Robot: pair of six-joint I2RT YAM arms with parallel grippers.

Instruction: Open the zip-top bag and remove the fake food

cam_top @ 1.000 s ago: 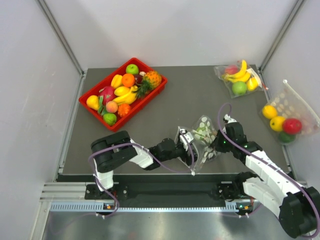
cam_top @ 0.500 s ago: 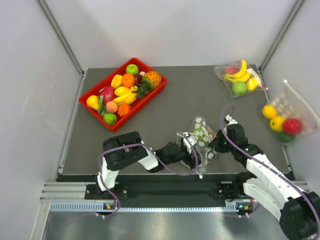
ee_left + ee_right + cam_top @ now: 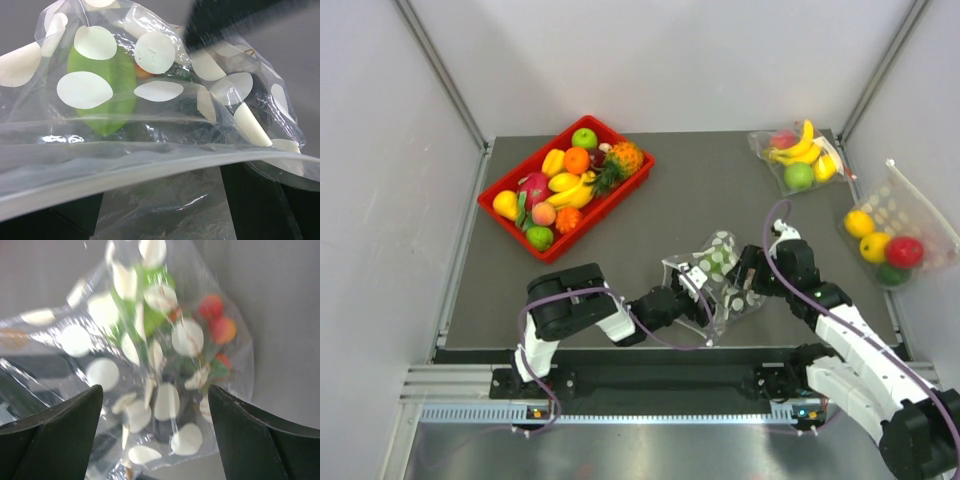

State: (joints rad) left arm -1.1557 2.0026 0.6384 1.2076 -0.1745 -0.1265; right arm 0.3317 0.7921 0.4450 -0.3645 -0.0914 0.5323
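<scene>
The zip-top bag (image 3: 720,275), clear with pale round dots, lies crumpled near the mat's front edge between my two grippers. Inside it shows the fake food: a green fruit (image 3: 102,95) and an orange-pink one (image 3: 221,329). My left gripper (image 3: 692,292) is at the bag's left side. In the left wrist view its jaws (image 3: 160,200) stand wide with the zip strip (image 3: 150,167) and loose film across them. My right gripper (image 3: 752,276) is at the bag's right side. Its fingers (image 3: 155,395) stand wide apart and the dotted plastic hangs just beyond them.
A red tray (image 3: 530,160) full of fruit sits at the back left. A clear bag with bananas and a green apple (image 3: 798,155) lies at the back right. A bigger dotted bag of yellow and red fruit (image 3: 890,235) rests at the right edge.
My right gripper has opened and let go of the bag. The bag has slumped lower and spread toward the left. My left gripper has shifted slightly.
</scene>
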